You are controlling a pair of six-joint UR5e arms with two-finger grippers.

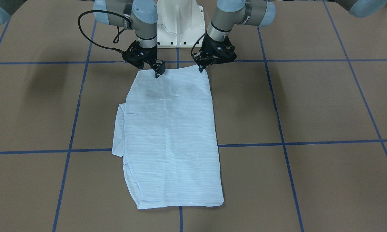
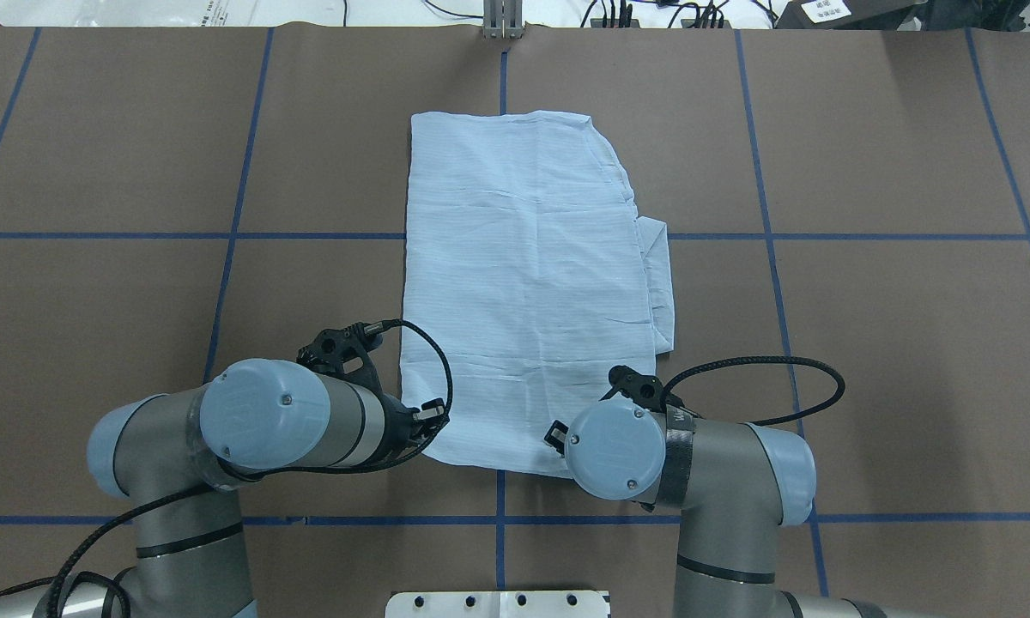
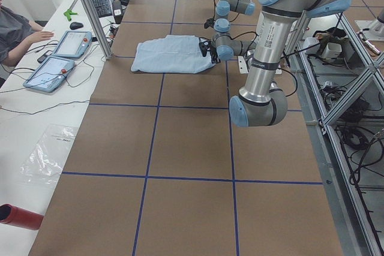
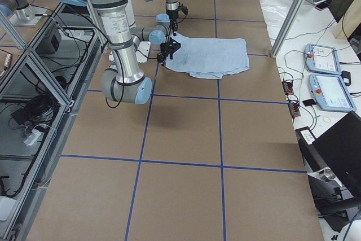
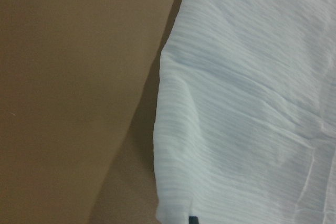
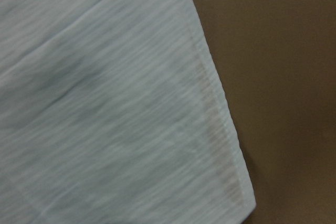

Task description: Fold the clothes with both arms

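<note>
One thin light-blue pinstriped cotton shirt (image 1: 171, 135) is laid flat at the middle of the brown paper-covered counter (image 1: 309, 106), already narrowed to a long rectangle, presumably so that it can next be doubled end over end. One folded-in strip of cloth (image 1: 118, 129) is left showing along the long edge on the robot's right. The short edge nearest the robot is attended at its two corners, one claw to each, a placing judged to be chosen so that the edge can be raised evenly and kept taut. The black two-finger left claw (image 1: 201, 68) is pointed down at one corner and the black two-finger right claw (image 1: 157, 74) at the other. The left is seen with its fingers drawn close at the fabric and the right with its fingers wide open, but whether cloth is pinched between the left fingers, or whether they are merely shut just above it, cannot be told; the wrist views show only cloth corners and bare counter. Two silver-grey jointed arms are counted, the left arm (image 1: 235, 16) and the right arm (image 1: 138, 16), reaching from one white pedestal base (image 1: 180, 22). The counter is divided into squares by blue tape lines (image 1: 325, 141). Beyond its far side two tablet-like control pendants (image 3: 72, 43) are set on a white desk, with one seated person (image 3: 15, 34) beside them.
</note>
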